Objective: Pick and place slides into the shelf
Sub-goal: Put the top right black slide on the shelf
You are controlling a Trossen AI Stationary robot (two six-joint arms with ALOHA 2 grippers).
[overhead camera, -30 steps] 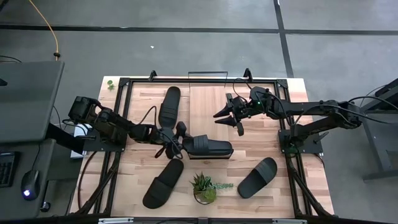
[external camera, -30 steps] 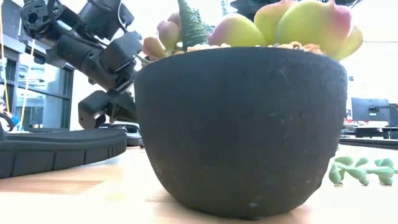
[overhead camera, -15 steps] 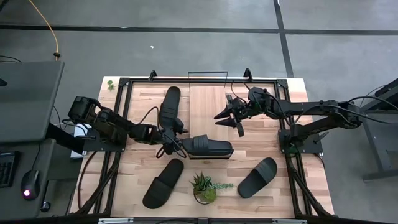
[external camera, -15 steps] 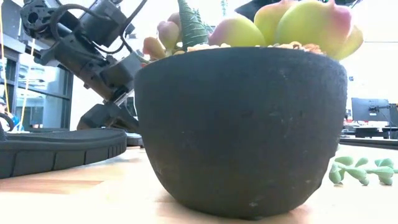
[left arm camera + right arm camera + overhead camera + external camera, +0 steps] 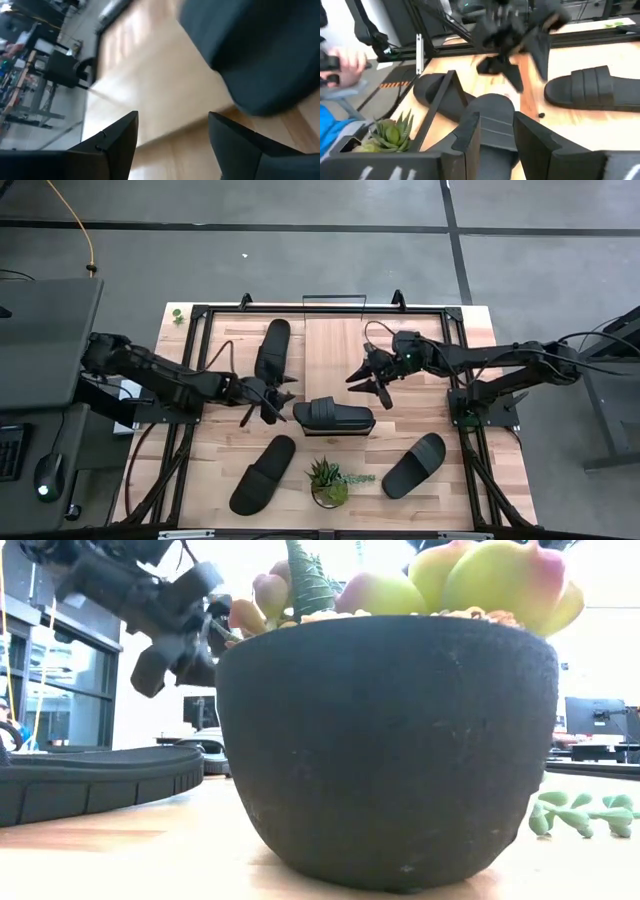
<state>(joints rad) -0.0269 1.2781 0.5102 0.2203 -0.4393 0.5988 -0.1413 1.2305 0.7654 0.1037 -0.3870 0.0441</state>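
We think we are at the picking step, with one slide already put on the shelf. The middle slide [image 5: 334,417] lies flat on the shelf and is our landmark.

Our left hand [image 5: 262,399] floats just beside the middle slide, on its left. Its fingers [image 5: 117,142] are spread apart and hold nothing.

Our right hand [image 5: 369,377] floats just above and to the right of the middle slide. Its fingers [image 5: 470,132] are a little apart, and they hold nothing too.

One slide [image 5: 272,351] lies up and left of the middle slide. Another slide [image 5: 263,474] lies down and left of it. The last slide [image 5: 414,465] lies down and right. A small plant pot [image 5: 329,483] sits just below the middle slide.

We can make out the shelf.

Next, we think a hand must come down over another slide and close on it.
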